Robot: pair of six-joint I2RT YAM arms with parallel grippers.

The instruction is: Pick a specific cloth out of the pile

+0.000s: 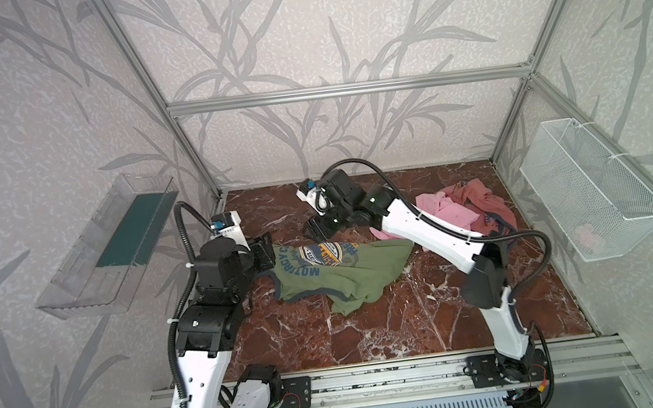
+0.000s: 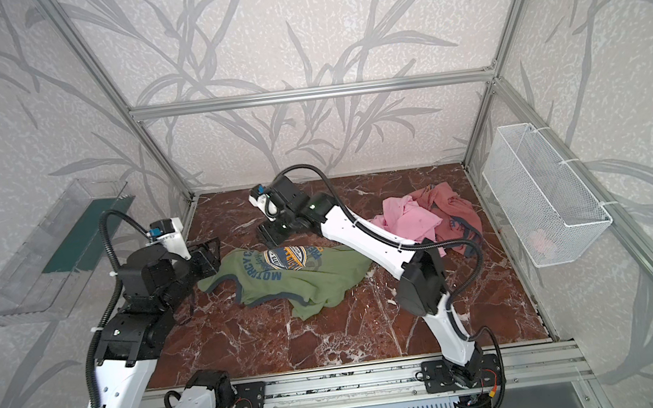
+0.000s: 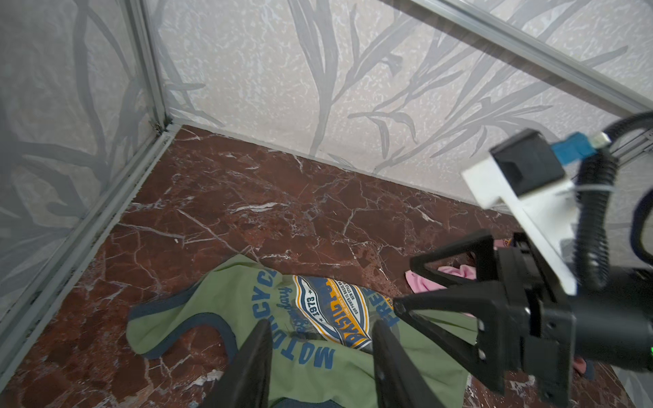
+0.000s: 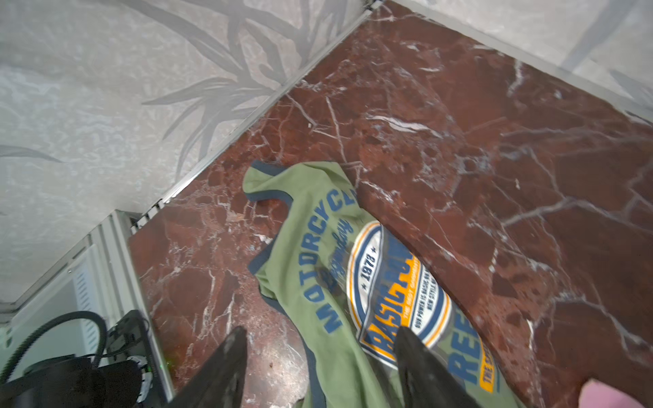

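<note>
The cloth (image 1: 336, 271), an olive-green sleeveless shirt with navy trim and a blue-yellow MOTORCYCLE print, lies spread on the red marble floor (image 1: 413, 320), apart from the pile. The pile (image 1: 463, 206) of a light pink cloth (image 2: 410, 216) and a salmon-red shirt (image 2: 455, 207) sits at the back right. My left gripper (image 3: 322, 325) hovers at the cloth's left edge, jaws apart, with nothing between them. My right gripper (image 4: 320, 330) is opening as it moves high over the cloth's far edge, near the print (image 4: 395, 282). In both top views the right arm reaches across the pile.
A clear plastic bin (image 1: 108, 246) hangs on the left wall. A white wire basket (image 1: 590, 187) hangs on the right wall with something pale pink inside. Aluminium posts and wallpapered panels close in the floor; a metal rail (image 1: 378, 379) runs along the front.
</note>
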